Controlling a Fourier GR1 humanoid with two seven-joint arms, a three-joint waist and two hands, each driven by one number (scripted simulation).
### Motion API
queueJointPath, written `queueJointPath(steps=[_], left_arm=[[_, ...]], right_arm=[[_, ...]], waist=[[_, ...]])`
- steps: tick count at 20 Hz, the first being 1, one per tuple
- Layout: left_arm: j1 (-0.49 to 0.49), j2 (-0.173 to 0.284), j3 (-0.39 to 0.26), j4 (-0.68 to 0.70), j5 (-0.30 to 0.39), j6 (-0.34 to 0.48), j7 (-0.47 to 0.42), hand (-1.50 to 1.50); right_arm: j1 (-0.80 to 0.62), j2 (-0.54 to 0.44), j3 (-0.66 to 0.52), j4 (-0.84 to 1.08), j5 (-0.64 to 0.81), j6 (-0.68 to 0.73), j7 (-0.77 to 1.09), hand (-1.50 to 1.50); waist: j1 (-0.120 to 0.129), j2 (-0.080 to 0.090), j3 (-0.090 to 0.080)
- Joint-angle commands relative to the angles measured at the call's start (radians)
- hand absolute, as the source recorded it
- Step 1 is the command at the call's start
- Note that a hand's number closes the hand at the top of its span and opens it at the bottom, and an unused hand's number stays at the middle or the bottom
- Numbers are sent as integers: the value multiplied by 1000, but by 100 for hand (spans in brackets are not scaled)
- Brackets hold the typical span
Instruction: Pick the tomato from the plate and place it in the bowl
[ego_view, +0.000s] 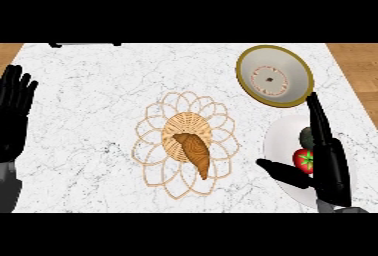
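A red tomato (303, 160) with a green stem lies on a white plate (281, 134) at the right edge of the counter. My right hand (328, 165) hovers over the plate, fingers straight and thumb spread out to the left, with the tomato in the gap between them. The hand is open and covers much of the plate. A dark greenish item (306, 134) sits on the plate just behind the tomato, partly hidden by my fingers. The bowl (275, 76), white inside with a gold rim, stands behind the plate. My left hand (15, 112) rests open at the left edge.
A wicker trivet (156, 120) with looped edges lies at mid-counter, and a brown croissant (195, 152) rests on it. The white marble counter (88, 80) ends in a wooden floor strip at the far right. A dark object's feet show at the back left (85, 44).
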Motion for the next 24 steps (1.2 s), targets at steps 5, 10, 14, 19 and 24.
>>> queueJointPath(steps=[5, 10, 14, 19, 24], left_arm=[[2, 1, 13, 14, -10, 0, -11, 0], [-5, -15, 6, 12, -9, -1, -8, 0], [-15, -12, -2, -23, -10, 1, 31, 0], [-70, -33, 2, 45, -26, -35, 7, 0], [-99, -60, 7, 37, -53, -13, 39, 0]], right_arm=[[95, -217, -18, -317, 156, 316, 501, -150], [177, -313, 15, -509, 72, 564, 732, -150], [142, -394, -14, -610, -44, 758, 903, -150], [126, -372, -84, -646, -152, 848, 1003, -150], [122, -343, -144, -557, -167, 869, 923, -150]], waist=[[-8, 2, -5], [6, 7, 0], [38, 12, 2], [38, 16, 5], [42, 15, 6]])
